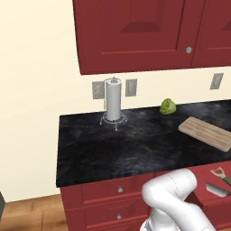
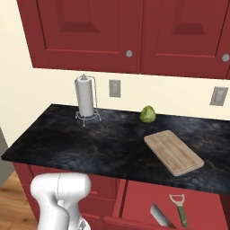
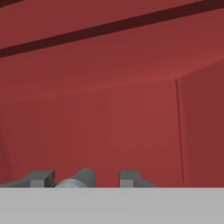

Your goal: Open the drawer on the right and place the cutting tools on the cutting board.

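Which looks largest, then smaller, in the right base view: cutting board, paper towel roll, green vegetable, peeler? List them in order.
1. cutting board
2. paper towel roll
3 and 4. green vegetable and peeler: too alike to rank. The peeler is longer but slim, and it lies nearer the camera.

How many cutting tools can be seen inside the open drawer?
2. In the drawer, a peeler with a green handle lies to the right, a knife to its left. Others may be hidden below the picture's edge.
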